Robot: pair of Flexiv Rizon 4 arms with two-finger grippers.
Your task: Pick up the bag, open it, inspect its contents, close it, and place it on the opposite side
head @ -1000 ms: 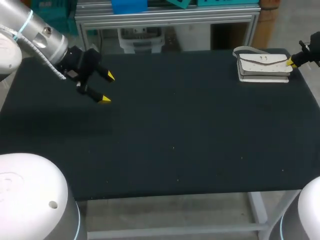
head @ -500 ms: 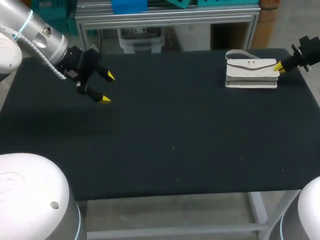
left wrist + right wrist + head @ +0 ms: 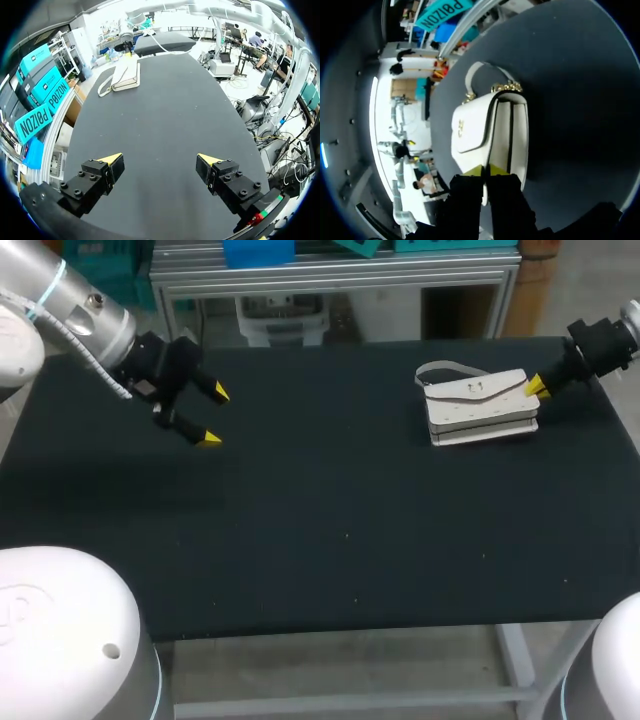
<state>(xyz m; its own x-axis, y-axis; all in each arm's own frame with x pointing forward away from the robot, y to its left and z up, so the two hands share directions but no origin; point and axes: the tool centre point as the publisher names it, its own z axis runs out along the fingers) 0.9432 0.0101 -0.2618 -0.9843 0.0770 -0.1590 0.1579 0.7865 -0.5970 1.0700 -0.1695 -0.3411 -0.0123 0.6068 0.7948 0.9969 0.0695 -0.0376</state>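
At the left of the head view, our left arm (image 3: 70, 310) comes in over the far left corner of the dark bench (image 3: 330, 530). Our left pincer (image 3: 213, 416) hangs released above the bench, its two yellow tips wide apart and nothing between them. The left wrist view shows the same left pincer (image 3: 160, 160) with only bare bench surface between its fingers (image 3: 111, 159), and the bag (image 3: 126, 75) far ahead of it, well apart, toward the other end of the bench.

Past the middle, at the far right part of the bench, the white bag (image 3: 478, 406) lies flat with its flap upward and a small metal clasp (image 3: 478, 387) showing on the flap. Its strap (image 3: 440, 370) loops out from the long side of the bag that faces the back of the bench.

At the right edge, our right arm (image 3: 600, 340) reaches in, and our right pincer (image 3: 535, 386) meets the bag's right end. In the right wrist view the right pincer (image 3: 485, 171) is clenched on that end of the bag (image 3: 480, 135), its yellow tips close together with a thin edge of the bag pinched between them. Ahead of the fingers we see the flap, a gold chain (image 3: 506, 88) and the looped strap (image 3: 485, 67) beyond it. We cannot tell whether the bag is raised clear of the bench.
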